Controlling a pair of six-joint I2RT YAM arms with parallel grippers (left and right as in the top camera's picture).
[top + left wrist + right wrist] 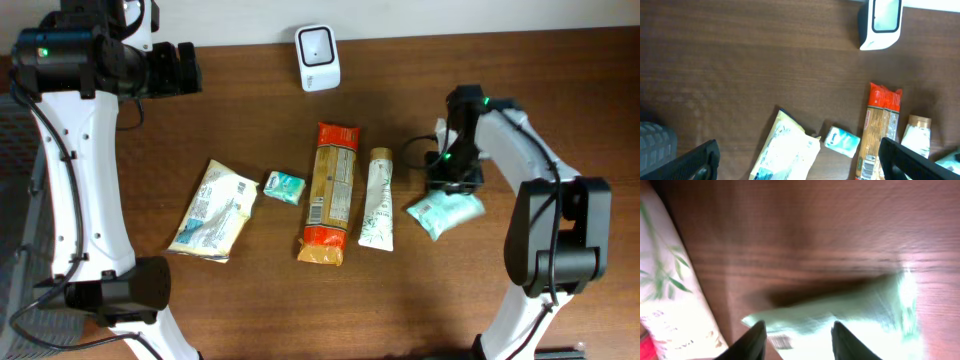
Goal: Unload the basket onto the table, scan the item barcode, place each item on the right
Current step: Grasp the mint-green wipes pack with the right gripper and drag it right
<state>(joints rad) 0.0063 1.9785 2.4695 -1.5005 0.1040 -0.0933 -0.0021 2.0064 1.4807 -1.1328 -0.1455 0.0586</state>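
While the left gripper (pixel 799 145) hangs high over the table's (pixel 250 110) far left corner with its fingers spread wide and nothing between them, the right gripper (pixel 797 330) is down at the right side of the table, right over a teal pouch (pixel 445 212). In the right wrist view its two dark fingers (pixel 755 341) stand partly apart, with the blurred green pouch lying across the gap at their tips; whether they pinch it or only straddle it cannot be told. The pouch lies flat on the wood, just right of a white tube (pixel 379 198) printed with green leaves. Left of the tube, in a row across the middle of the table, are a long orange pack (pixel 331 192) with a barcode near its front end, a small teal packet (pixel 284 187) and a pale yellow bag (pixel 213 210). The white scanner (pixel 318 58) stands at the back edge, well apart from the pouch and behind the orange pack.
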